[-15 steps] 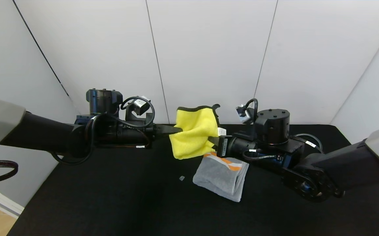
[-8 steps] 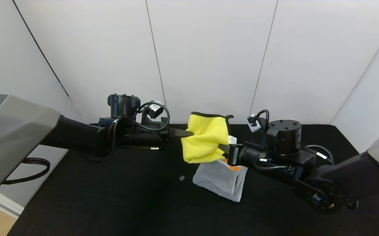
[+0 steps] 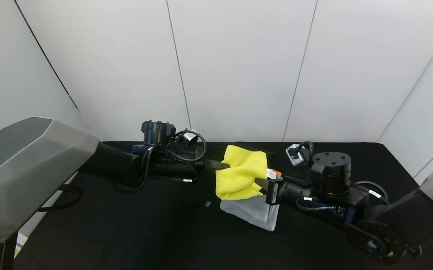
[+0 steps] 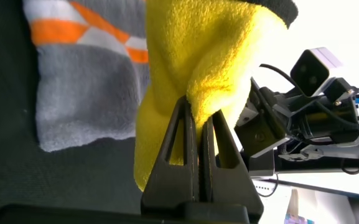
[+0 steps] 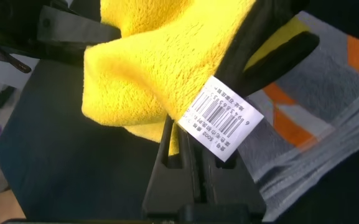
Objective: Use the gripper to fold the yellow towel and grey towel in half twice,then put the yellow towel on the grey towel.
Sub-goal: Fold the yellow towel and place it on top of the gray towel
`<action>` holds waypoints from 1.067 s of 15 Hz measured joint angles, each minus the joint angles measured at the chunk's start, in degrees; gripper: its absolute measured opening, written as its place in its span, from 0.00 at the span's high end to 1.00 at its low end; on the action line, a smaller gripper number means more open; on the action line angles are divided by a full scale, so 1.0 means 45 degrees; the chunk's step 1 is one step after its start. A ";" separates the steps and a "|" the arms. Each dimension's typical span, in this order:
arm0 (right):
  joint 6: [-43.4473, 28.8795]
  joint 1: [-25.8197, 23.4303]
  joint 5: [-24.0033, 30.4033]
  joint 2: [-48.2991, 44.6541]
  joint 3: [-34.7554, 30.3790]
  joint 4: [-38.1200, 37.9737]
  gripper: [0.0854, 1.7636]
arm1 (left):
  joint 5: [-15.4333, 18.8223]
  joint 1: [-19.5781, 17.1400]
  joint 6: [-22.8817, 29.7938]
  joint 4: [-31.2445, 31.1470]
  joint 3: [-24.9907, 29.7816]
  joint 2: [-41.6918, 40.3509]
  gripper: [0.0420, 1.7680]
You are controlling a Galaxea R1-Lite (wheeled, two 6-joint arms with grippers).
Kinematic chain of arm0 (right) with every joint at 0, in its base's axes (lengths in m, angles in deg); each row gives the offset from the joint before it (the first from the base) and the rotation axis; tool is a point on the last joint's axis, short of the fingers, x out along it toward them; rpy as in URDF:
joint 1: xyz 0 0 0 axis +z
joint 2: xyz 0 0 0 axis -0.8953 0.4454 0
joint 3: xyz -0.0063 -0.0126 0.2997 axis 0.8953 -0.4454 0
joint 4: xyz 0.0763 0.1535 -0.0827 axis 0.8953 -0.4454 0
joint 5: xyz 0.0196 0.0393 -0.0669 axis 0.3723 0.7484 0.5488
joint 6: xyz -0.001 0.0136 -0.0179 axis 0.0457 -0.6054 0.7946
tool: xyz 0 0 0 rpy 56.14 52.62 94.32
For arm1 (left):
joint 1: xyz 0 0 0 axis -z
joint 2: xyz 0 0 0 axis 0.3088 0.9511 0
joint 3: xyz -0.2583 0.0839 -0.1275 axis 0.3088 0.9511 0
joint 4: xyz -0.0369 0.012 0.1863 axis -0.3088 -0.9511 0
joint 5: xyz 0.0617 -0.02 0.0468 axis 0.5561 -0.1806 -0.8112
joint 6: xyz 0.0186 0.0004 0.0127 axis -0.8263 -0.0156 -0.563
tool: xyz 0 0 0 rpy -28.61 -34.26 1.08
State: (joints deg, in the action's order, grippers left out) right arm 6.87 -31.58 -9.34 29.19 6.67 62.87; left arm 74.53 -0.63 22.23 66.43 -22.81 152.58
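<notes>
Left arm reaches in low from the left, left gripper (image 3: 226,165) clamped tight. Right arm extends from the right, right gripper (image 3: 258,181) likewise clamped. Fingertips face each other, near together.

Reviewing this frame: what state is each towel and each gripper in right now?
yellow towel: folded, held up between both grippers, hanging over the grey towel, its lower edge at or just above it.
grey towel: folded, lying flat on the black table, striped end under the yellow one.
left gripper: shut on the yellow towel's edge.
right gripper: shut on the yellow towel near its white tag.
</notes>
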 joint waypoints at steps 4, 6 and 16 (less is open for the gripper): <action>-0.0016 0.0054 -0.0011 -0.0016 -0.0875 0.0889 0.96 | -0.0206 0.0176 -0.0068 0.0051 0.0103 0.0146 0.95; -0.0054 0.0046 -0.0005 0.0168 -0.1127 0.1252 0.96 | -0.0209 0.0228 -0.0675 0.0062 0.0122 0.0190 0.95; -0.0439 -0.0198 0.0003 0.0878 -0.1512 0.2170 0.96 | -0.0263 0.0295 -0.2137 -0.0146 0.0203 0.0360 0.95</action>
State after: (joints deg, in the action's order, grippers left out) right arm 4.89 -32.47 -9.33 33.14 -0.14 72.64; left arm 73.35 0.70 12.61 65.77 -21.90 154.20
